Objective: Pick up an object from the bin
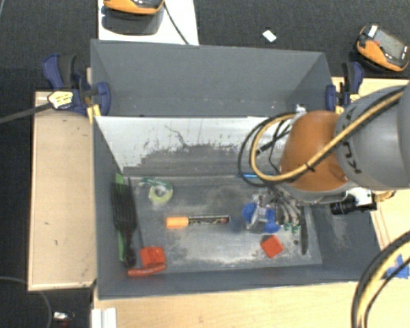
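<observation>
Blue plastic is what I see closest to the end effector. A small blue thing lies just beside it, on the side away from the arm, and I cannot make out whether the two touch. The end effector sits low over the floor of the grey bin, under the arm's orange cover. I cannot tell how far open it is or whether it has hold of anything.

Just beside it, toward the bin's near wall, lies an orange-red block, apart from the blue thing. Further out past the blue thing rests a dark marker with an orange cap, then a pale ring of tape. Well apart, against the opposite wall, is a long black brush with a red thing at its near end.

I judge this to be the reach-and-grasp step, with the end effector down among the things and nothing lifted yet. The blue thing looks the likeliest pick, and the block comes second. The next move calls for centring over one of them and closing firmly. After that it needs a straight lift, clear of the neighbouring thing and of the bin wall on the arm's side.
</observation>
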Robot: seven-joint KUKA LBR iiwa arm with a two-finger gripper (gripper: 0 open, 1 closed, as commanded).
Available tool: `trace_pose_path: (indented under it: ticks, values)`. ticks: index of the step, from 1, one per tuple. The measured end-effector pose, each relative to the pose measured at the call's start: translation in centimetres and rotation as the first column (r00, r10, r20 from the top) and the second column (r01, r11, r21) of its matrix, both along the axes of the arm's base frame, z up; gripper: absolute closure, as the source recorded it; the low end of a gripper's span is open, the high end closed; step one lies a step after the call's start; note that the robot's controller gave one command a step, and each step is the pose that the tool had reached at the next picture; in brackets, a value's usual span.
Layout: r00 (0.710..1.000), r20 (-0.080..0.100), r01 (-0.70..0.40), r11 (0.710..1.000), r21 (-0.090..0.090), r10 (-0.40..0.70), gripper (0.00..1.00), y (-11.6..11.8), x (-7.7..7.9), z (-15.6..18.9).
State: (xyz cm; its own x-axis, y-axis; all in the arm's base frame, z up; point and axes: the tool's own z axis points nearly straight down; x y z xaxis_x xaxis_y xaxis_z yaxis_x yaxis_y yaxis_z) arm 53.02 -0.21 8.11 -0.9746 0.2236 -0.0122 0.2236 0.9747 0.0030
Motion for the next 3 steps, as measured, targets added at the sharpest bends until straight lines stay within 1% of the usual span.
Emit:
trace_pose_path:
  ticks: [1, 3]
  values:
    - [1.0, -0.001, -0.001, 1.0, 0.0, 0.001, 1.0, 0.0, -0.1, 2.8]
    - [1.0, 0.004, -0.002, 1.0, 0.001, 0.002, 1.0, 0.0, 0.1, 5.3]
